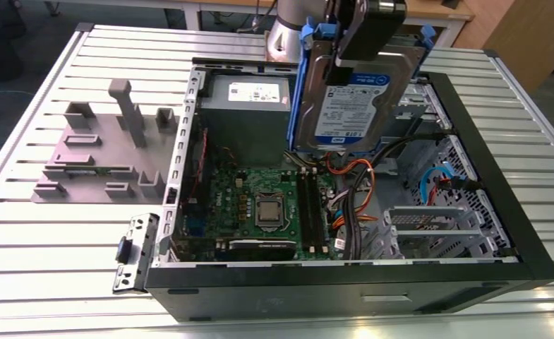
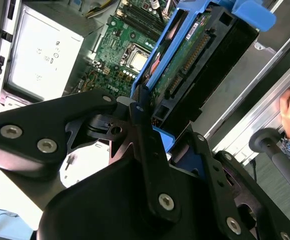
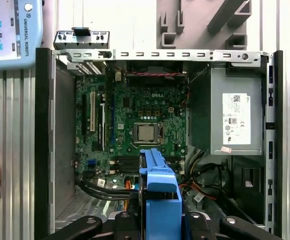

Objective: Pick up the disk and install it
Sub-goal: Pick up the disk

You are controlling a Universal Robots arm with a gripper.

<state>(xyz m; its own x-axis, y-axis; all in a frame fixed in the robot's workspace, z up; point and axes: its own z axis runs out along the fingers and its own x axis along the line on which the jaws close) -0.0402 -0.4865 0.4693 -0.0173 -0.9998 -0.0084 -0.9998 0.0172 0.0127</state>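
- One disk [image 1: 357,99] is hanging in the air above the open computer case [image 1: 502,212], standing upright on edge rather than lying flat.
- In the exterior view it is showing a silver-metal face with a white-and-blue label, and a blue plastic bracket [image 1: 302,92] is framing its long sides.
- In the second wrist view the disk [image 2: 195,65] is turning its green circuit-board underside and connector edge toward the camera, with the blue bracket running round it.
- The tool [image 1: 366,32] is gripping the disk at its upper end, its black fingers [image 2: 145,135] pressing on the bracket from either side, so the disk is hanging straight below the tool.
- In the first wrist view the blue bracket [image 3: 160,195] is jutting out between the tool's black links, over the motherboard [image 3: 134,130].
- Below the disk, the motherboard [image 1: 267,205] and its cables are lying exposed inside the case.
- Just beside the disk, toward the exterior view's left, the grey power-supply box [image 1: 248,113] is sitting in the case.
- Farther off, a grey fixture [image 1: 98,155] is resting on the slatted bench [image 1: 32,240].
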